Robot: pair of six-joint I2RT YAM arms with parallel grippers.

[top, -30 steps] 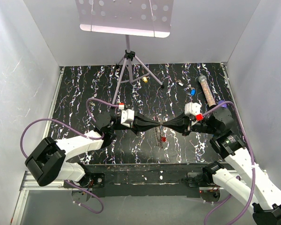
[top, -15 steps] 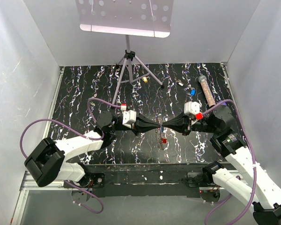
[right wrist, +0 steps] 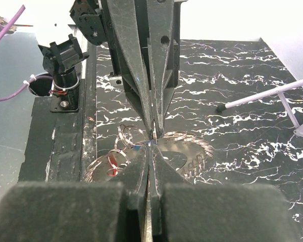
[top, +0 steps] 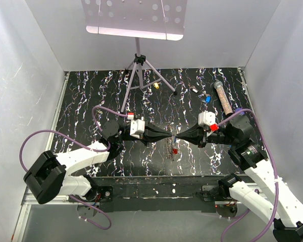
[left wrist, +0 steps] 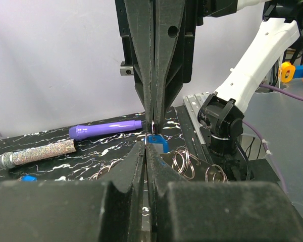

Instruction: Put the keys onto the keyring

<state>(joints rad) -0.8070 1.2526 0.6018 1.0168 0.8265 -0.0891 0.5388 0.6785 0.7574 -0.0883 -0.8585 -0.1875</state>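
My left gripper (top: 169,135) and right gripper (top: 179,136) meet tip to tip above the middle of the black marbled table, both shut. The keyring (top: 170,145) dangles under the left tips as thin metal loops (right wrist: 202,146), with a red key (top: 175,150) hanging on it. A blue key (left wrist: 157,143) sits right at the meeting point, pinched by the right gripper (right wrist: 150,147). In the left wrist view my left gripper (left wrist: 146,147) is shut on a thin wire of the ring. How the fingers meet the metal is mostly hidden.
A loose blue key (top: 207,99) and a yellow key (top: 156,85) lie at the back. The glittery tube (top: 222,97) and purple pen (left wrist: 106,129) lie at the right. A music stand's tripod (top: 139,65) stands at the back centre. White walls enclose the table.
Both grippers stay shut and tip to tip. The left wrist has shifted slightly; the hanging ring and red key have barely moved.
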